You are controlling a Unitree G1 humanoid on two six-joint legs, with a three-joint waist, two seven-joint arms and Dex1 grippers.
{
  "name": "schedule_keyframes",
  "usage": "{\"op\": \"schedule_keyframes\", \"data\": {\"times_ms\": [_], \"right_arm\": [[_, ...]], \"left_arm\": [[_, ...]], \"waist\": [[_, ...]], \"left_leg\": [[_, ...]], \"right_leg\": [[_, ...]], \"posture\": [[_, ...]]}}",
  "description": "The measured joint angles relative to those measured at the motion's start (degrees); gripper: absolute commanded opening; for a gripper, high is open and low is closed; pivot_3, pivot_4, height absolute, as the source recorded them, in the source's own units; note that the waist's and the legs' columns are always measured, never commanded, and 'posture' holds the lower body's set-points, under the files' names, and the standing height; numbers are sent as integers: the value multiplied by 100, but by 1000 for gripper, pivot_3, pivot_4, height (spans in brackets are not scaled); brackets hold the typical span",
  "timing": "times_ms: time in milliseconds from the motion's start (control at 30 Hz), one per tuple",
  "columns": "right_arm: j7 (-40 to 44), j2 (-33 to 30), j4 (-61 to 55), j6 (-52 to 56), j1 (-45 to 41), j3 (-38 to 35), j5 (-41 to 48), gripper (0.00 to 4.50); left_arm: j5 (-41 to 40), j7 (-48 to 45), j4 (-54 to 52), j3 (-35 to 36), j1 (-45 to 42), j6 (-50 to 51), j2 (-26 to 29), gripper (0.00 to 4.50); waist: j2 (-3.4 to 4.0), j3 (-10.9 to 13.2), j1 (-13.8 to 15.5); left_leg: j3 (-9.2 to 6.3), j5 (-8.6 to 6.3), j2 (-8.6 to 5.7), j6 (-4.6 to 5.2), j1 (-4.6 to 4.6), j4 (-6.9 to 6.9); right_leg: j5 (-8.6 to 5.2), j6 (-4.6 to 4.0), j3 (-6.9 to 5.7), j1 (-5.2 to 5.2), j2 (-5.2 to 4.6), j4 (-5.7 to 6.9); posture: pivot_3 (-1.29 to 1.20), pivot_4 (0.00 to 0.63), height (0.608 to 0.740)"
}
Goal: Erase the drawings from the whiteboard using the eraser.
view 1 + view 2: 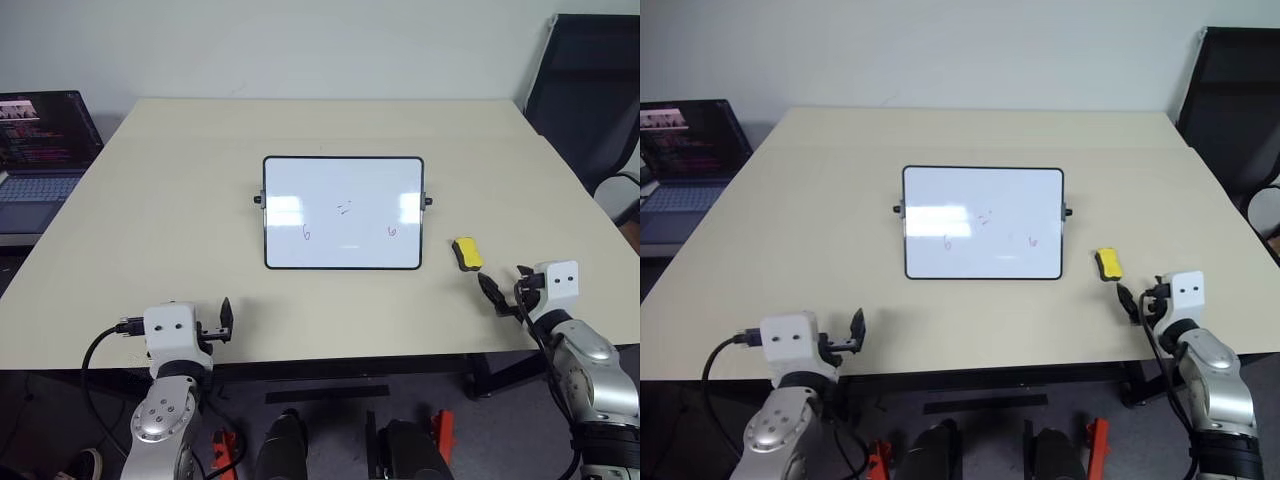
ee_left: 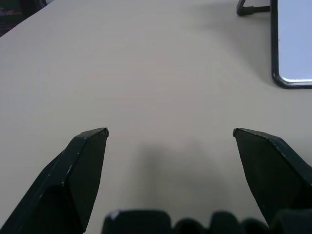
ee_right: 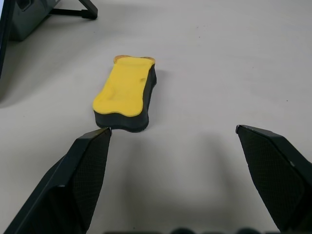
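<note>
Bare table [image 1: 180, 230] lay ahead of my spread left gripper [image 2: 170, 132]. Ahead of my spread right gripper [image 3: 173, 130], the eraser [image 3: 126, 95] lay just beyond my fingertips, beside the whiteboard [image 1: 343, 212].

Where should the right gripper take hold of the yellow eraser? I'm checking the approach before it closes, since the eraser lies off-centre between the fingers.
Probably across the long sides of the eraser, at its narrower middle. It lies flat on the table, yellow top up, dark base down, lengthwise ahead of the open right gripper. Come from the near end, shifted toward the whiteboard so both fingers straddle it.
</note>
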Motion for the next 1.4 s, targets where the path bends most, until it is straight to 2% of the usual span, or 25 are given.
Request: {"op": "schedule_keyframes", "data": {"times_ms": [167, 400, 533, 633, 767, 900, 967, 1133, 1233, 1300, 1400], "right_arm": [[33, 17, -283, 309, 204, 25, 9, 4482], [-64, 98, -1110, 678, 416, -2, 241, 4482], [-196, 119, -1612, 1348, 247, 112, 416, 4482], [-384, 258, -1856, 1738, 22, 255, 465, 4482], [-918, 471, -2380, 2683, -404, 283, 688, 4482], [-1267, 502, -2694, 3277, -715, 129, 891, 4482], [-1320, 475, -2704, 3396, -820, 74, 887, 4482], [-1559, 466, -1805, 3422, -1483, 221, 589, 4482], [-1627, 477, -1130, 3402, -1847, 315, 399, 4482], [-1643, 479, -784, 3272, -1943, 379, 238, 4482], [-1700, 536, -207, 3059, -2161, 407, 56, 4482]], "left_arm": [[-143, -195, 0, -4, -46, 166, 35, 4500], [-673, -1204, -59, 12, -89, 465, 805, 4500], [-1518, -2527, -237, 70, -312, 939, 2051, 4500], [-1801, -3206, -229, 122, -670, 964, 2667, 4500], [-2182, -4210, 132, 0, -1644, 973, 3445, 4500], [-2371, -5272, 606, -457, -2397, 905, 4070, 4500], [-2446, -5750, 832, -696, -2797, 887, 4209, 4500], [-2470, -6951, 1527, -1473, -4221, 711, 4234, 4500], [-2410, -7525, 2132, -1822, -4708, 519, 4230, 4500], [-2331, -7758, 2405, -1955, -4910, 363, 4222, 4500], [-2183, -7982, 2764, -2115, -5232, 167, 4119, 4500]], "waist": [[0, 0, 2], [0, 0, -2], [3, 1, -4], [4, 1, -4], [7, 2, 8], [7, 2, 18], [6, 3, 15], [7, 3, -4], [8, 5, -40], [8, 5, -42], [11, 7, -34]], "left_leg": [[-1, 9, 1, 14, 0, -5], [-1, -2, 1, -2, 0, -4], [-3, -3, 4, -4, -1, -7], [-1, -3, 4, -4, -3, -7], [0, -2, 3, -2, -8, -12], [3, 15, 3, 25, -18, -17], [6, 15, 4, 25, -24, -19], [7, 17, 5, 28, -25, -15], [7, 18, 5, 29, -27, -16], [7, 17, 5, 29, -26, -17], [6, 17, 5, 29, -27, -23]], "right_leg": [[-1, 0, -3, -1, 1, 0], [0, 0, -1, -5, 0, 1], [1, -4, -4, -14, -1, 4], [1, -5, -4, -15, -4, 1], [1, -4, -5, -17, -4, 0], [-5, -7, -6, -20, -2, -5], [-11, -9, -6, -9, 1, 3], [-11, -8, -2, -11, 6, 17], [-12, -8, 0, -18, 10, 25], [-10, 27, -2, -16, 12, 38], [-11, 30, -2, -20, 13, 41]], "posture": [[0, 150, 740], [0, 150, 740], [0, 150, 740], [0, 150, 740], [0, 150, 740], [0, 150, 740], [0, 150, 740], [0, 150, 740], [0, 150, 740], [0, 150, 740], [0, 150, 740]]}}
